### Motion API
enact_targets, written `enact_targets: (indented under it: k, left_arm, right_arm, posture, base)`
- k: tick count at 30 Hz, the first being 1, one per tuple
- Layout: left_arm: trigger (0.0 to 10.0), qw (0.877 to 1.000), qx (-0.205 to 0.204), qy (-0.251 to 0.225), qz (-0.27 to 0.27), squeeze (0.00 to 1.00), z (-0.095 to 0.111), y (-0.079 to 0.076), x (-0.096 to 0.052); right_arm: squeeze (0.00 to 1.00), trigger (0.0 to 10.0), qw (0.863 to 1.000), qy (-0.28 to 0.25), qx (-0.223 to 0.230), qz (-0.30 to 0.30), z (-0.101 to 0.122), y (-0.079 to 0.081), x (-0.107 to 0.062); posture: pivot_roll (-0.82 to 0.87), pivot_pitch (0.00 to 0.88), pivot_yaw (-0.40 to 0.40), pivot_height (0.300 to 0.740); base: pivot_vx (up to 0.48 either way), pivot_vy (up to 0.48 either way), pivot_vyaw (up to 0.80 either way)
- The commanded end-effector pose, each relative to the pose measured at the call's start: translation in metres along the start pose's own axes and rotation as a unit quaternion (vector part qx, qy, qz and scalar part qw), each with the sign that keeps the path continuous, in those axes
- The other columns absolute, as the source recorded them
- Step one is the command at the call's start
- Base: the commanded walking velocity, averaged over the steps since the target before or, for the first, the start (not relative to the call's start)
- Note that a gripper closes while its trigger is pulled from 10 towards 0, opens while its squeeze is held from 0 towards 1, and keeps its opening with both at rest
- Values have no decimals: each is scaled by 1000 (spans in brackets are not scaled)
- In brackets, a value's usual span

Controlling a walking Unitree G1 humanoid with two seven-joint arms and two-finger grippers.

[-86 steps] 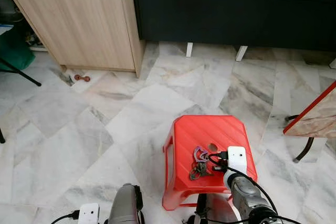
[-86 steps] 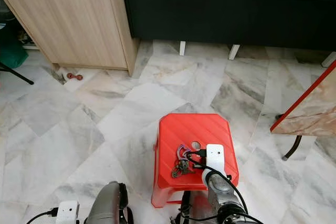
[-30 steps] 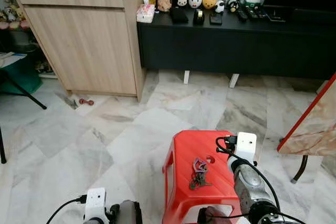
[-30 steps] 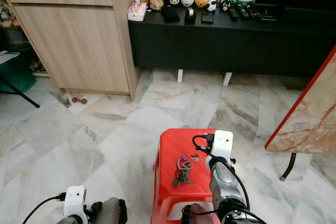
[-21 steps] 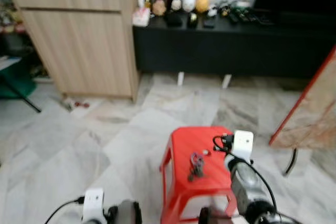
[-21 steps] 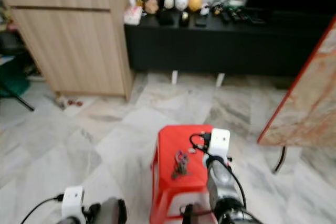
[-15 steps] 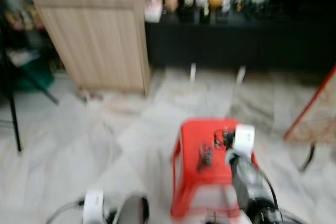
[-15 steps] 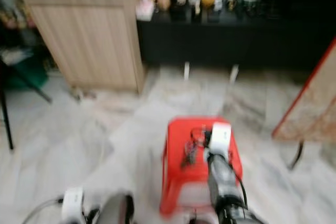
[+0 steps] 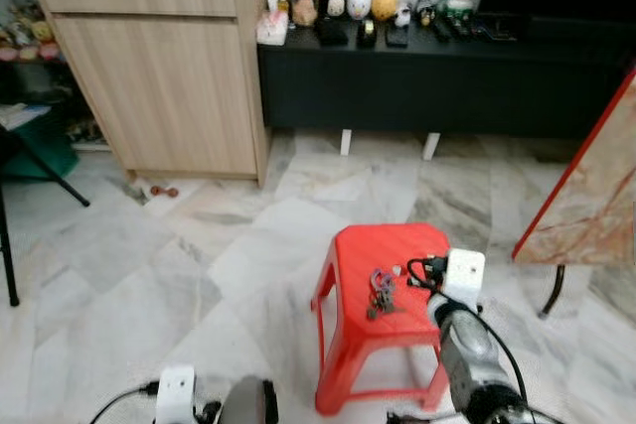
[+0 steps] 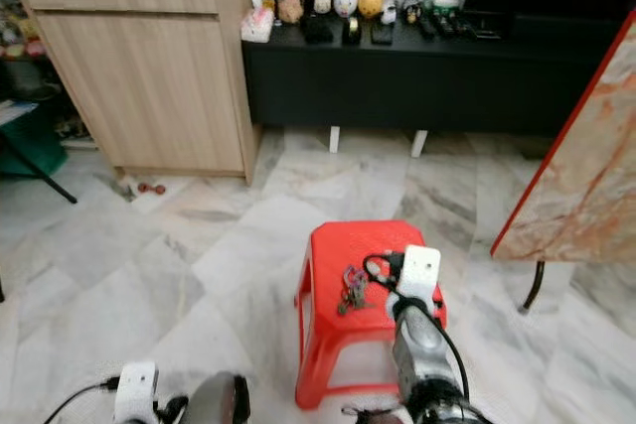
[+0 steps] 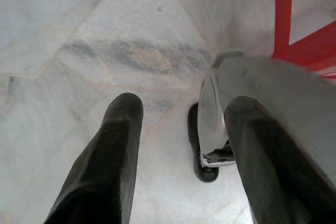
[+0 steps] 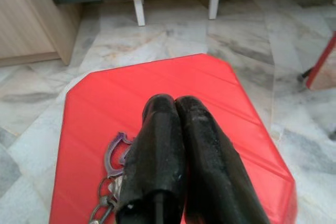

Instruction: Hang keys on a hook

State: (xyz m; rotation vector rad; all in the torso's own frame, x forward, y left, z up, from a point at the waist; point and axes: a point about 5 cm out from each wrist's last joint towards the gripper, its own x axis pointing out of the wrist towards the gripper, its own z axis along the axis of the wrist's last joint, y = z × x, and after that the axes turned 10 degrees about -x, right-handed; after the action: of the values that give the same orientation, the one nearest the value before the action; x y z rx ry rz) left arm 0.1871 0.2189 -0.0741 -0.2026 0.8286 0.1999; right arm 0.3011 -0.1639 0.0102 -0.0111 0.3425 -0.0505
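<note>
A bunch of keys (image 9: 381,290) with a purple carabiner (image 12: 116,153) lies on top of a red plastic stool (image 9: 391,245) on the marble floor. My right arm (image 9: 463,340) reaches over the stool's right side. In the right wrist view my right gripper (image 12: 176,104) is shut with nothing in it, its tips well above the stool top and beside the keys. My left arm (image 9: 246,406) hangs low to the left of the stool. Over the floor my left gripper (image 11: 184,107) is open, beside my own leg.
A light wood cabinet (image 9: 159,57) stands at the back left. A black low console (image 9: 447,76) with figurines and remotes runs along the back wall. A red-edged marble-pattern panel (image 9: 586,196) leans at the right. Black stand legs (image 9: 40,178) are at the far left.
The camera has pulled back and tilted up, so the stool looks smaller and farther. The keys still lie on the stool. My right wrist sits further right of the keys.
</note>
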Motion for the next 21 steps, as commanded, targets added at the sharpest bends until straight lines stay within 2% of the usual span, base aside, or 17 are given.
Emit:
enact_targets:
  k: [1,6,21]
  left_arm:
    - [10000,1000,4,7,-2,0,-2,-1,0]
    - [10000,1000,5,9,-2,0,-3,-1,0]
    - [10000,1000,11,7,-4,0,-3,-3,0]
  right_arm:
    - [0,10000,1000,-14,-1,-7,7,-4,2]
    - [0,10000,1000,-16,-1,-7,9,-4,3]
    - [0,10000,1000,0,-7,7,7,0,4]
  posture:
    - [84,33,-57,707]
    - [84,29,-59,740]
    - [82,23,-64,740]
  base:
    - [0,0,0]
    - [0,0,0]
    - [0,0,0]
